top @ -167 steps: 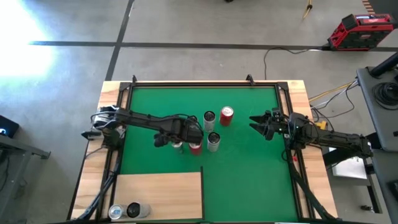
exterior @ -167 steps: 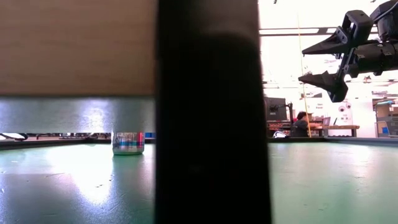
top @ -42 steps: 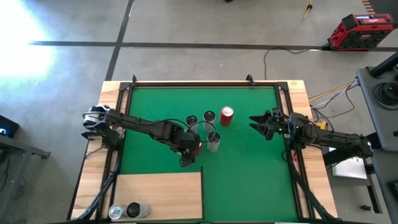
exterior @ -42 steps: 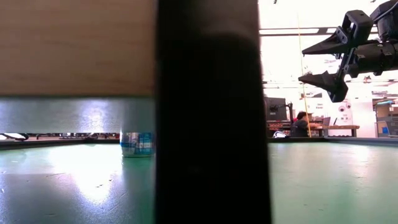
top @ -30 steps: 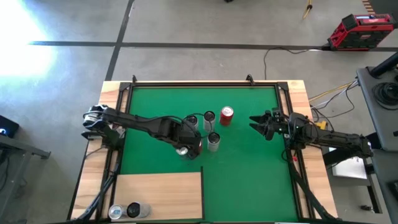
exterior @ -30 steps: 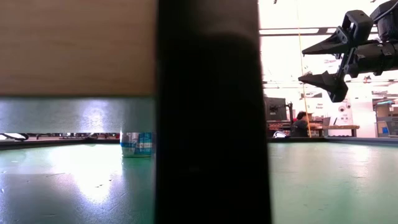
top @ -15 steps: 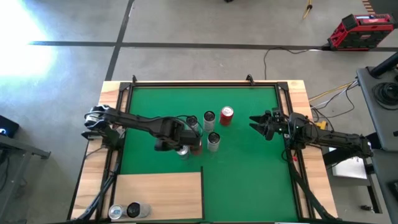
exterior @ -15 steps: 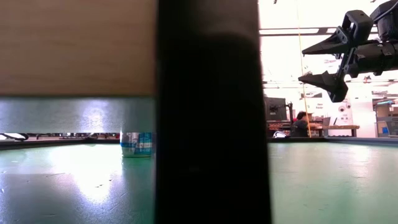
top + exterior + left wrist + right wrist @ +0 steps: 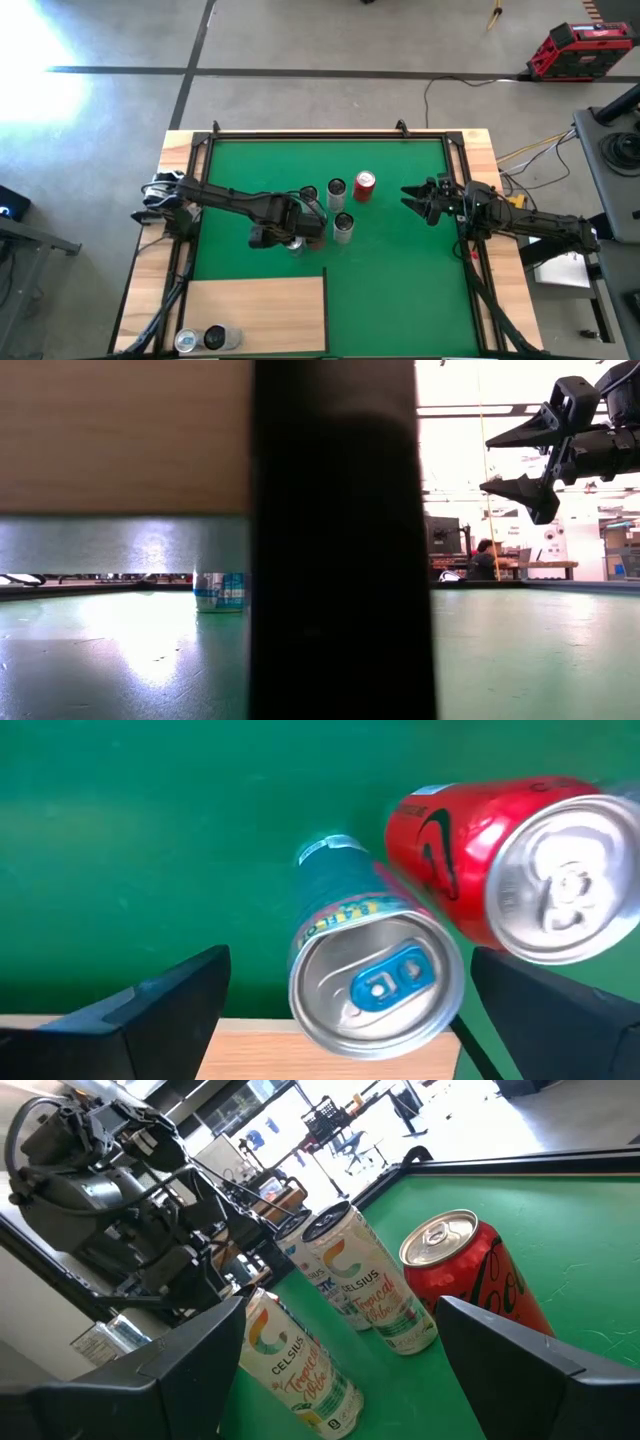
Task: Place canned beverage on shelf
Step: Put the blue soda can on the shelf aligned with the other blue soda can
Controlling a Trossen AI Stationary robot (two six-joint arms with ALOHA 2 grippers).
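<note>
**A:** Aluminium, thin-walled. The teal can [image 9: 375,985] should be light, smooth and easy to dent, so I'd take it across the middle of its side with a gentle squeeze.

**B:** Where is it?

**A:** Upright on the green mat [image 9: 400,280], near the far edge of the shelf [image 9: 255,310], with a red can [image 9: 500,870] just beside it. The left gripper [image 9: 288,236] hangs over it, jaws wide open on either side and touching nothing.

**B:** And the right gripper [image 9: 520,457]?

**A:** It waits above the mat's right side, jaws apart and empty.

**B:** What about the surface?

**A:** The mat looks smooth and glossy. The shelf is plain, flat wood with two cans [image 9: 200,339] already in its near corner. A wooden rim edges the tabletop [image 9: 480,150], and beyond that there's grey concrete floor, cables and a red toolbox [image 9: 582,48].
</note>
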